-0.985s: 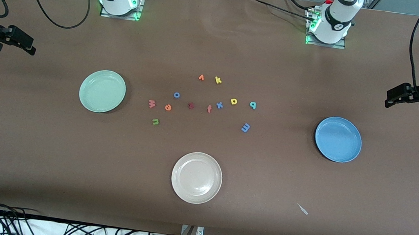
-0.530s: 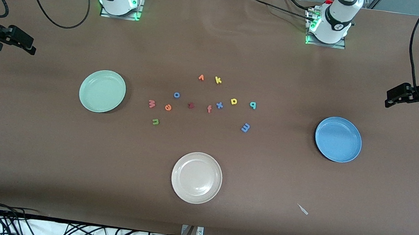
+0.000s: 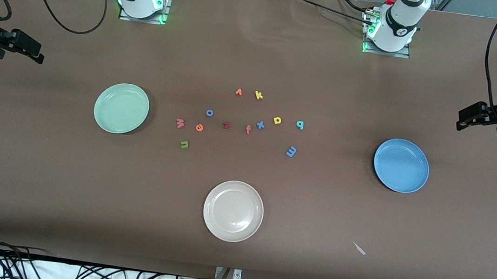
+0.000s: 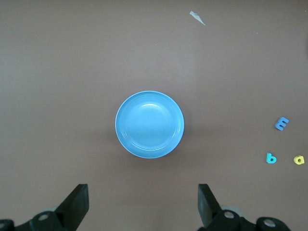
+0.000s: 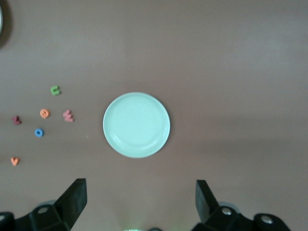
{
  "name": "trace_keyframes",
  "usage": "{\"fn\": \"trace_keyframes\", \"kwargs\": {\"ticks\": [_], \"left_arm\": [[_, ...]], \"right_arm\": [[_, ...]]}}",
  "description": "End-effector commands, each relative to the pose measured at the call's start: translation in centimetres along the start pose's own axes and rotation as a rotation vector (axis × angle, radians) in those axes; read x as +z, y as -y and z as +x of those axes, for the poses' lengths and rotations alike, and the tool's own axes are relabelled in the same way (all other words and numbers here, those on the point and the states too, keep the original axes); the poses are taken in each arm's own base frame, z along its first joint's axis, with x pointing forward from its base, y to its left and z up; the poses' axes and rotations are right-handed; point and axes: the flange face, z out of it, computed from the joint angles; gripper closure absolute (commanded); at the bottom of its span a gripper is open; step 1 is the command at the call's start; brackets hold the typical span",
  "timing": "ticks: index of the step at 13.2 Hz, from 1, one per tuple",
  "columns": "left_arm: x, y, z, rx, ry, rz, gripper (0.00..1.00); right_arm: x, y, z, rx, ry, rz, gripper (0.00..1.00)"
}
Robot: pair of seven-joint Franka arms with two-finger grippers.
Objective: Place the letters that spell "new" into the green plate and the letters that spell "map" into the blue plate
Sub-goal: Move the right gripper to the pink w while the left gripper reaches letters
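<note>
**Op A:** From my console nothing is sorted yet. The round pale mint-green plate (image 3: 121,108) and the round mid-blue plate (image 3: 401,165) both hold nothing, and all the tiny foam letters lie on the brown table cover (image 3: 39,172) between them.

**Op B:** Same here. The left gripper (image 4: 143,206) hangs over the table at the left arm's end with its fingers spread, holding nothing; the blue plate sits in the centre of my wrist feed.

**Op A:** The right gripper (image 5: 139,204) is likewise spread and bare, over the right arm's end, green plate in the centre of my wrist feed.

**Op B:** So I'd call this the first reach. The pink-red w (image 3: 180,123), orange e (image 3: 199,127) and green n (image 3: 184,144) lie near the green plate, at its three o'clock.

**Op A:** I'd take the w first: drop low, straddle it squarely. The blue m (image 3: 291,151), teal b (image 3: 299,125) and yellow a (image 3: 277,120) are yours. Avoid the cream-white round plate (image 3: 233,211).
</note>
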Motion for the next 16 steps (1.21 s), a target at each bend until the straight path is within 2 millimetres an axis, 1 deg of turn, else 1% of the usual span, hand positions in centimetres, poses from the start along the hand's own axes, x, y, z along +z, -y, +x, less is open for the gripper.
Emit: {"fn": "trace_keyframes", "kwargs": {"ticks": [1,3,4,5,6,7,8,9,10,11,12,13,14,15,16], "left_arm": [[0.7,0.3,0.8,0.001,0.007,-0.026,0.00],[3.1,-0.6,1.7,0.018,0.051,-0.031,0.00],[3.6,-1.4,1.9,0.032,0.062,-0.032,0.00],[4.1,-3.6,1.9,0.072,0.072,-0.032,0.00],[5.1,-5.3,2.0,0.099,0.092,-0.035,0.00],[5.7,-7.7,1.8,0.135,0.107,-0.037,0.00],[6.5,-9.9,1.8,0.132,0.124,-0.061,0.00],[7.3,-12.1,1.7,0.115,0.142,-0.086,0.00],[8.1,-14.4,1.6,0.126,0.157,-0.094,0.00],[9.1,-16.7,1.3,0.139,0.171,-0.100,0.00],[10.2,-19.1,1.0,0.119,0.162,-0.114,0.00],[11.7,-21.8,0.2,0.094,0.135,-0.114,0.00],[13.2,-24.0,-0.8,0.071,0.113,-0.118,0.00],[14.6,-25.6,-1.5,0.051,0.103,-0.123,0.00],[16.1,-27.5,-2.4,0.039,0.089,-0.131,0.00]], "right_arm": [[2.1,2.6,-0.2,-0.050,0.105,-0.017,0.00],[3.9,3.9,0.1,-0.069,0.147,-0.020,0.00],[5.5,5.1,0.6,-0.090,0.161,-0.020,0.00],[7.1,6.5,1.5,-0.106,0.162,-0.024,0.00],[8.7,7.8,2.0,-0.124,0.177,-0.027,0.00],[10.6,9.6,2.3,-0.138,0.177,-0.033,0.00],[13.2,11.1,2.4,-0.129,0.148,-0.039,0.00],[16.4,12.1,2.4,-0.105,0.115,-0.041,0.00],[19.7,14.5,1.7,-0.110,0.079,-0.042,0.00],[23.5,16.1,0.9,-0.085,0.037,-0.041,0.00],[27.0,18.0,-0.3,-0.068,-0.023,-0.034,0.00],[30.3,19.2,-1.3,-0.042,-0.063,-0.023,0.00],[32.2,20.3,-1.5,-0.013,-0.085,-0.015,0.00],[34.0,21.7,-1.9,-0.002,-0.079,-0.019,0.00],[35.3,23.3,-2.3,-0.005,-0.091,-0.014,0.00]]}}
